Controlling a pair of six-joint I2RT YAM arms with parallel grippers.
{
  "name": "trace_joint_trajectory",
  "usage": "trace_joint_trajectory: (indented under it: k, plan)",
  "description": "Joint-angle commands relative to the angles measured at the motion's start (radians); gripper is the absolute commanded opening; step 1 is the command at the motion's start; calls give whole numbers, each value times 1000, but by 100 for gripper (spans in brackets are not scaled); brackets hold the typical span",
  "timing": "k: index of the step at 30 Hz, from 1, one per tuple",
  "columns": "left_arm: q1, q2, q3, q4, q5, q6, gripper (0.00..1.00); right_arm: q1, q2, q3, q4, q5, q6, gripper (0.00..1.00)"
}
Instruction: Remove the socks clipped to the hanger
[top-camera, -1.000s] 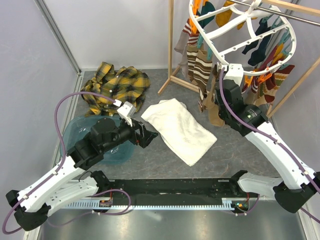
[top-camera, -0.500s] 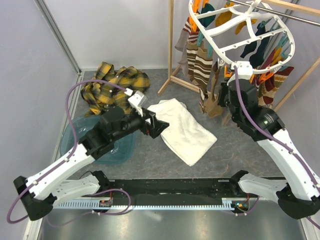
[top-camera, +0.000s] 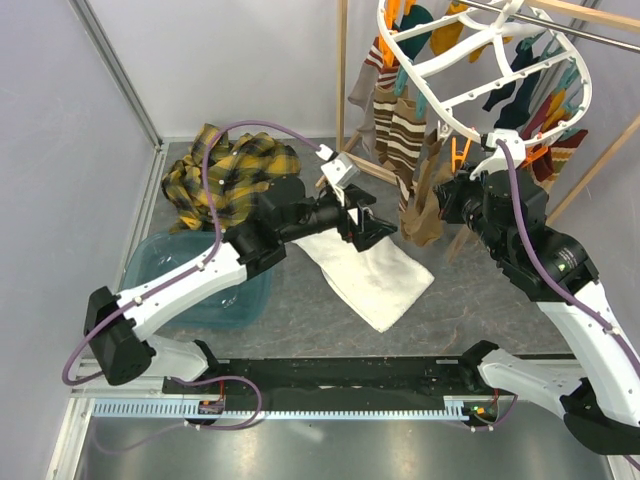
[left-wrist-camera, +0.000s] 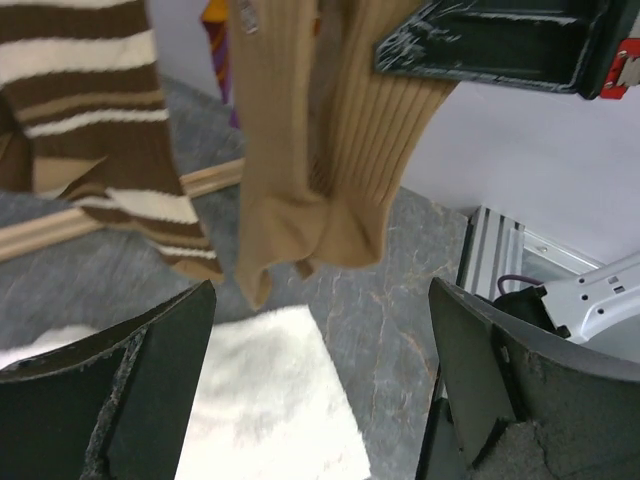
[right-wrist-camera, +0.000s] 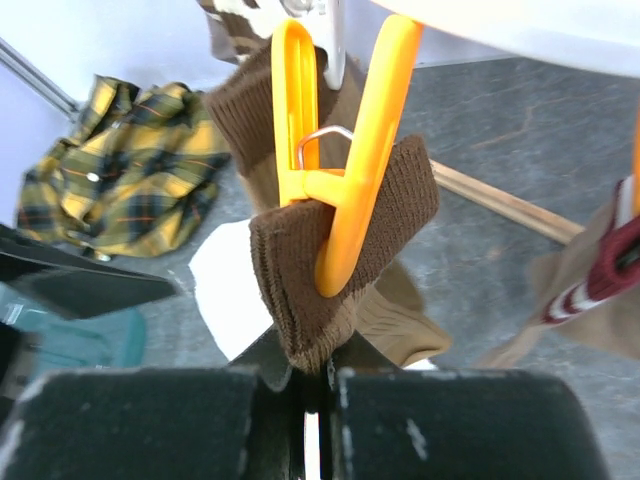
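The white oval hanger (top-camera: 480, 62) hangs at the top right with several socks clipped round it, striped brown and cream ones (top-camera: 398, 125) on its left side. An orange clip (right-wrist-camera: 345, 160) pinches the brown cuff of a tan sock (right-wrist-camera: 340, 250). My right gripper (right-wrist-camera: 318, 372) is shut on that cuff just under the clip, and shows from above (top-camera: 445, 195) beside the hanging tan socks (top-camera: 420, 212). My left gripper (top-camera: 388, 228) is open, its fingers (left-wrist-camera: 150, 380) spread just below and in front of the tan socks (left-wrist-camera: 320, 170), not touching them.
A white towel (top-camera: 372, 270) lies on the grey floor under the left gripper. A yellow-black plaid shirt (top-camera: 230, 170) is heaped at the back left and a teal basin (top-camera: 165, 290) stands on the left. The wooden rack frame (top-camera: 343, 100) stands behind the socks.
The left arm has swung from above the basin to the right, up to the tan socks, still open. The right gripper has closed on the sock's cuff below the orange clip.
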Motion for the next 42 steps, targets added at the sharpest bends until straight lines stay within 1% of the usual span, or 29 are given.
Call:
trace_joint_trajectory:
  k: [1,9,12,13,14,15,16,17,18,20,21,24,25,30,34,37,42]
  plan:
    - [-22,65,57,135,64,73,95,-2,-18,-20,67,-23,75,0]
    - [-67,193,107,159,83,89,94,-4,-44,-47,85,-3,123,0]
    - [-79,224,132,161,65,103,88,-2,-56,-52,87,8,138,0]
    - [-79,238,143,162,65,101,69,-4,-56,-53,87,6,143,0]
    - [-82,244,149,161,64,98,55,-2,-58,-54,84,3,146,2]
    - [-83,247,152,158,65,93,42,-2,-59,-54,78,3,145,9]
    - [-85,244,152,156,77,86,23,-4,-59,-46,70,2,155,15]
    - [-87,241,149,156,85,81,12,-2,-58,-40,49,8,160,20]
    - [-87,237,147,155,90,72,2,-2,-55,-32,38,6,160,31]
    - [-87,218,126,153,97,50,2,-4,-53,3,-3,13,166,41]
    - [-87,209,118,155,102,44,2,-4,-47,18,-19,20,165,48]
    - [-87,183,89,158,106,18,2,-2,-25,103,-97,71,160,60]
    - [-88,180,74,161,117,8,2,-2,-19,155,-117,85,158,62]
    - [-90,158,52,162,154,-25,2,-2,34,288,-191,193,134,65]
    - [-90,141,37,161,165,-58,2,-4,87,406,-207,235,86,66]
    - [-88,138,32,162,180,-84,2,-2,123,462,-215,253,57,67]
    - [-90,146,34,155,194,-108,2,-2,160,476,-212,281,37,68]
